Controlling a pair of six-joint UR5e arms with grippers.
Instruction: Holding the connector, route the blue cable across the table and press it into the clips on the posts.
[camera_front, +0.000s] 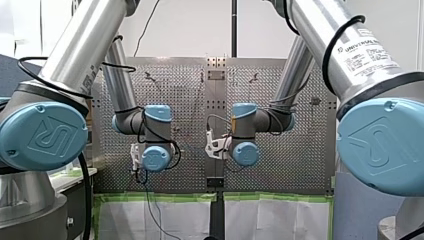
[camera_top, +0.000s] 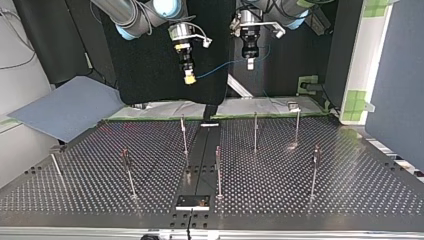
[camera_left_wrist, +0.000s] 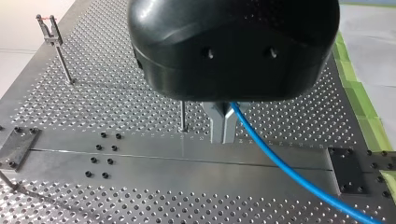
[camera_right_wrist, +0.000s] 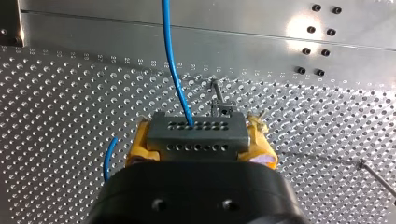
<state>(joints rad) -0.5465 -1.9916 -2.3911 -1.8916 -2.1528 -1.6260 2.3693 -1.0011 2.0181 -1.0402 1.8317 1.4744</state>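
Rt wrist view: my right gripper (camera_right_wrist: 198, 140) has its yellow pads (camera_right_wrist: 136, 150) clamped on both sides of the grey rectangular multi-hole connector (camera_right_wrist: 196, 133). The thin blue cable (camera_right_wrist: 173, 70) leaves the connector's face & goes straight ahead of the fingers. In the top view, upper centre of frame, the cable sags slightly btwn the two grippers (right one is left of centre there). My left gripper (camera_top: 251, 64) has its metal fingers (camera_left_wrist: 218, 123) pinched together on the cable, which trails off beside them. Both grippers hang well above the slim metal clip posts (camera_top: 255, 131) on the perforated steel table (camera_top: 350, 175), w/ the cable well apart from them.
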